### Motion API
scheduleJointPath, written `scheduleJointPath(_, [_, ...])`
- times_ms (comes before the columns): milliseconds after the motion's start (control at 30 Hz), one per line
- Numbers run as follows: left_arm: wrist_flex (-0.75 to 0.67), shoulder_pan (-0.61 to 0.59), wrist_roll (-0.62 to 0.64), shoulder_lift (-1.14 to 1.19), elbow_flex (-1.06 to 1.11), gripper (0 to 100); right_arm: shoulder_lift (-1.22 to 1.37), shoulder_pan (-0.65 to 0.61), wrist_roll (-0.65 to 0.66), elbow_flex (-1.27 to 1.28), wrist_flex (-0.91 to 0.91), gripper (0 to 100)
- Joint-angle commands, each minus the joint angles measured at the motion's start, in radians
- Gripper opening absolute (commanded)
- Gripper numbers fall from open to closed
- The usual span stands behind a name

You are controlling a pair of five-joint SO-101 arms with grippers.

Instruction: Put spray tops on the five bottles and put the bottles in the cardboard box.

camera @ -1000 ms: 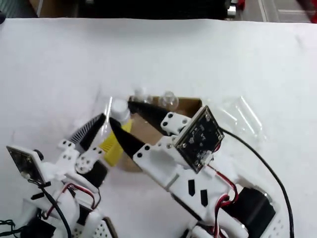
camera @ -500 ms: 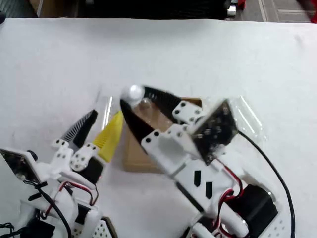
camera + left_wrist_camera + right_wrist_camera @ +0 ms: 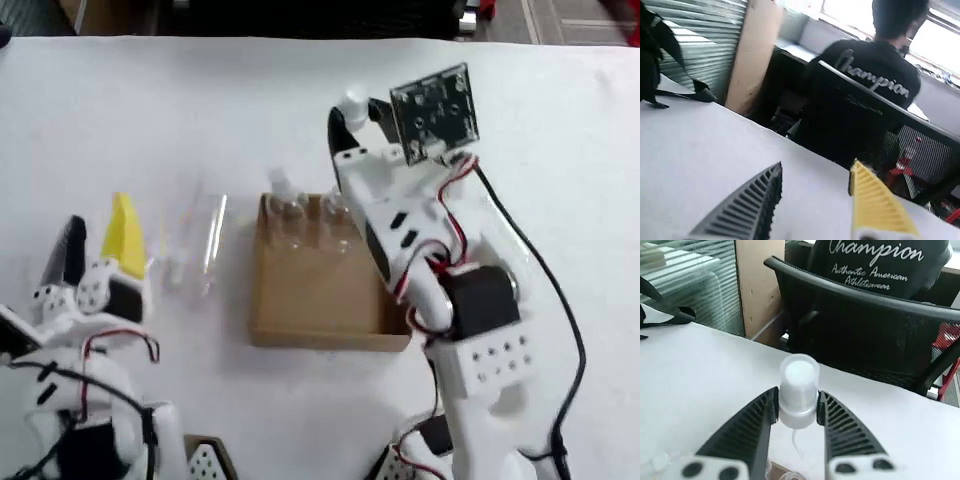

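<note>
Right gripper (image 3: 797, 402) clamped on spray top (image 3: 798, 382), near cardboard box (image 3: 318, 295) holding 2 bottles (image 3: 291, 218), left gripper (image 3: 816, 172) fingers apart

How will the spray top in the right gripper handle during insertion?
Probably light: the spray top is small, translucent plastic. Its round collar sits between the ribbed fingers of the right gripper, so it could pivot in the grip. The thin dip tube hanging below looks floppy and may bend or snag.
</note>
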Motion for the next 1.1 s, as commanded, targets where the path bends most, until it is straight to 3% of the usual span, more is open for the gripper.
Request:
scheduleJointPath(0, [-0.331,-0.042,0.040,0.004,0.199,21,0.021,0.028,0.002,-0.018,-0.018,1.5])
scheduleJointPath(133, [-0.485,-0.041,0.037,0.004,0.296,21,0.018,0.051,-0.006,-0.015,-0.012,1.5])
scheduleJointPath(400, [-0.468,-0.041,0.041,0.004,0.295,21,-0.051,0.013,-0.072,0.011,0.074,1.5])
scheduleJointPath(667, [-0.468,-0.041,0.037,0.004,0.293,21,-0.119,0.012,-0.075,0.216,-0.101,1.5])
scheduleJointPath(1067, [-0.468,-0.024,0.037,0.004,0.293,21,-0.111,0.010,-0.075,0.281,-0.108,1.5])
